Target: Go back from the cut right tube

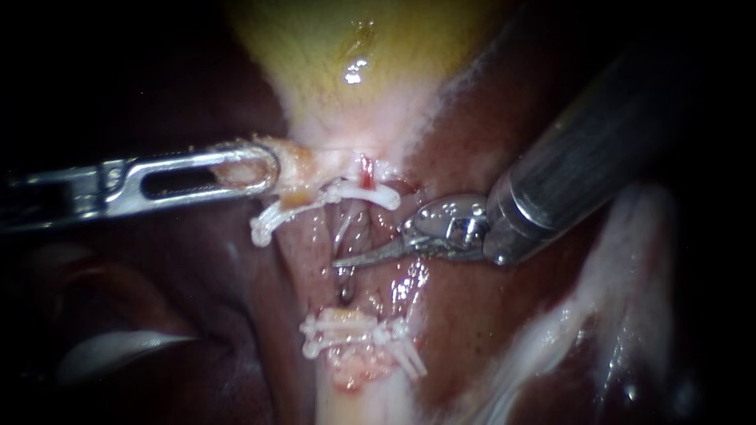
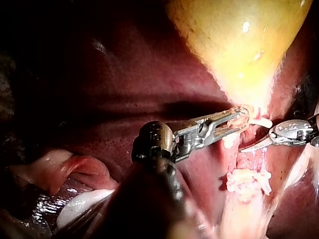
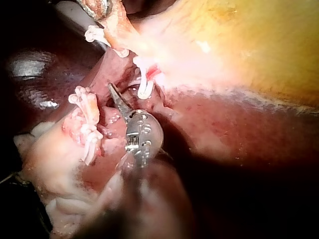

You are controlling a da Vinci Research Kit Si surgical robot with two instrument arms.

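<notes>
Nearest the endoscope, the right instrument [image 1: 358, 256] enters from 2 o'clock. Its curved blades lie together, holding nothing, with the point in the gap between the two clip groups. The cut right tube [image 1: 367, 175] shows as a red-tipped stump at 12 o'clock of that point, just above the upper clip [image 1: 378, 194]. The lower clips [image 1: 346, 329] sit at 6 o'clock of it. The first hazard is the blade point. If the instrument swings sideways instead of retreating along its own shaft toward 2 o'clock, the tip could snag a clip or score the raw tissue under it. A dislodged clip would leave a stump unsealed. The second is the wide shaft, which lies close over the liver [image 1: 472, 330] and could scrape it if it drops. Farther off, the left instrument [image 1: 256, 169], from 9 o'clock, has its jaws closed on a stub of pale tissue [image 1: 295, 169] at the neck of the gallbladder [image 1: 331, 47]. Any extra pull there would strain the clipped stumps while the blades are leaving.
</notes>
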